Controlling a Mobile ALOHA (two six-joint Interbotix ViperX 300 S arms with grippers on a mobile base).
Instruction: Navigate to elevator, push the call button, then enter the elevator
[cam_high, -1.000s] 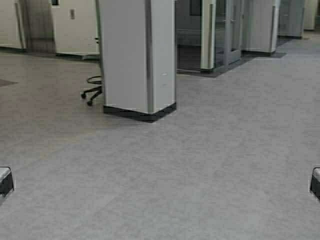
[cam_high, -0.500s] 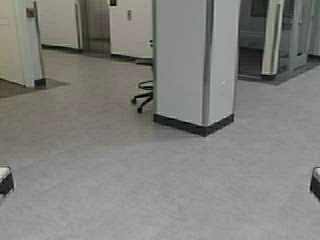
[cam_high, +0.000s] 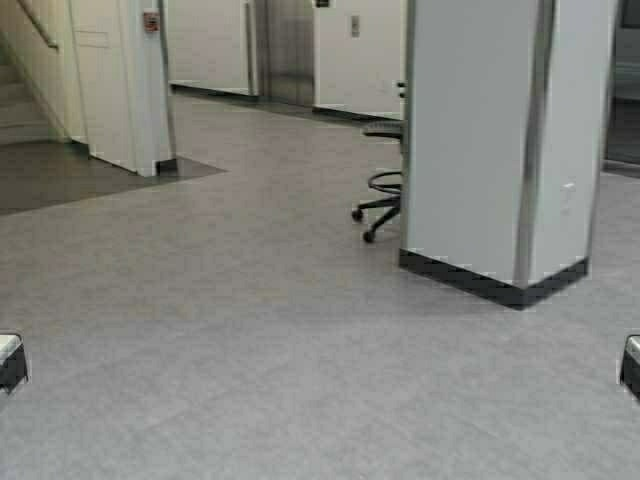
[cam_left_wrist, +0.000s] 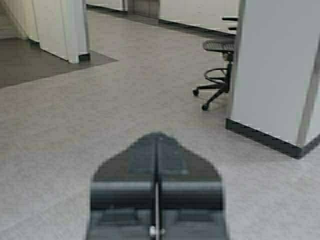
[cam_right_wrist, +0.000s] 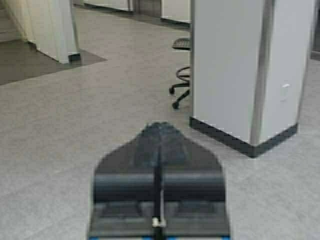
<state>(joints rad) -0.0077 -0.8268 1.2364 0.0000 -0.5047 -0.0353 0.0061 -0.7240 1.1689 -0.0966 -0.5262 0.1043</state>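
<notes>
Nearest to me, both arms sit parked low: the left gripper (cam_left_wrist: 156, 150) has its fingers pressed together along one thin seam and holds nothing, and the right gripper (cam_right_wrist: 159, 135) is closed the same way, also empty; in the high view only their corners show at the bottom edges. Ahead lies bare grey floor (cam_high: 260, 350). On the right a broad white pillar (cam_high: 500, 140) with a dark base band stands in the middle distance, and a black office chair (cam_high: 383, 195) on castors pokes out just beside its left side. On the left a white wall corner (cam_high: 140, 90) carries a small red device high up, with a darker floor patch and a stairway beyond it. At the far wall I make out the elevator (cam_high: 290, 50), a strip of brushed steel doors, well away from me. The call button (cam_high: 354, 24) is a small grey plate on the pale wall just right of those doors. I judge the task is in its approach leg: the drive across the hall, the button press and the entry all remain.
</notes>
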